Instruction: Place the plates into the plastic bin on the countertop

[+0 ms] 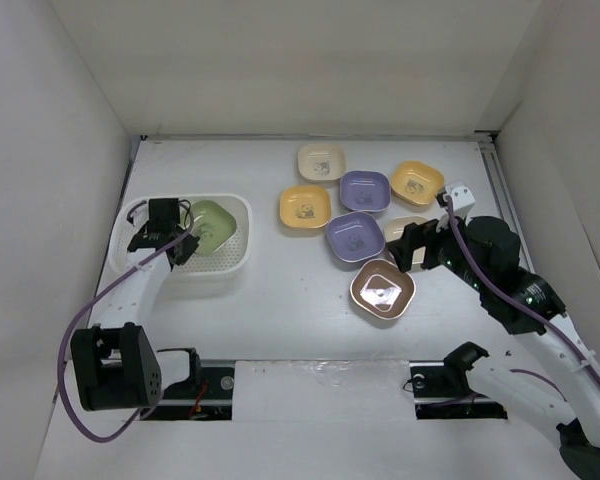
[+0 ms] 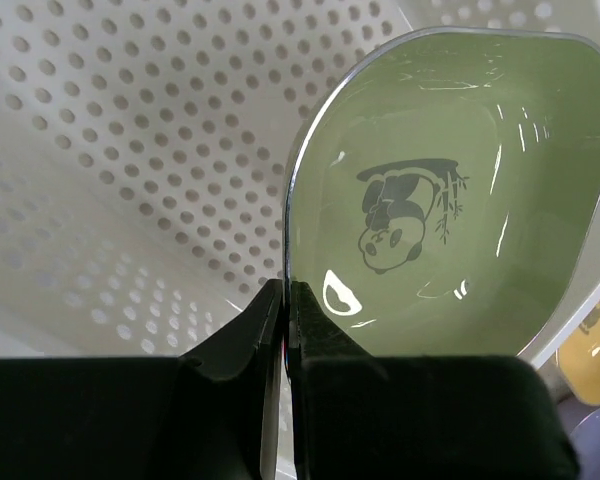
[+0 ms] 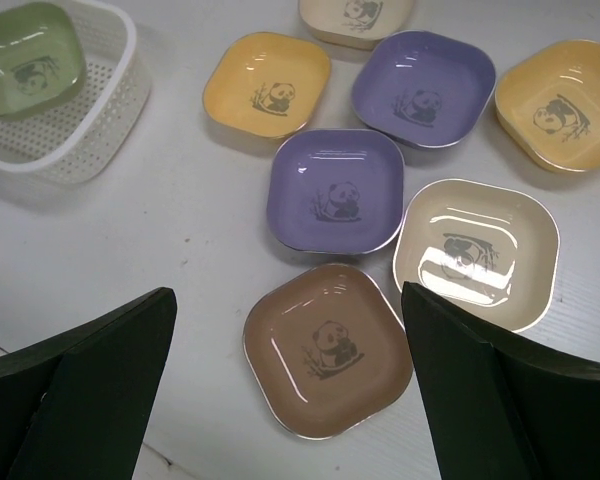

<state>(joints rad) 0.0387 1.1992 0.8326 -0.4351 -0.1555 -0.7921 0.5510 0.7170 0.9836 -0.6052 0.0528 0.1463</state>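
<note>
Note that the left fingers (image 2: 276,315) are closed on the rim of the green plate (image 2: 450,230). They hold it tilted within the outline of the plastic bin (image 2: 130,150). You cannot tell whether the plate touches the perforated bottom. Treat it as not yet placed, because the release is outstanding. No other plate shows in the bin.

The right fingers (image 1: 413,248) stand wide apart and grip nothing. They hover above the brown plate (image 3: 328,350) and the beige plate (image 3: 477,255).

Count seven plates on the table (image 1: 280,330), all apart from the bin:
- the brown plate and the beige plate
- the near purple plate (image 3: 335,190) and the far purple plate (image 3: 423,88)
- the left orange-yellow plate (image 3: 267,85) and the right orange-yellow plate (image 3: 560,105)
- the cream plate (image 3: 355,15)

Judge the task as early. The first of eight plates is being delivered, and seven transfers remain.
</note>
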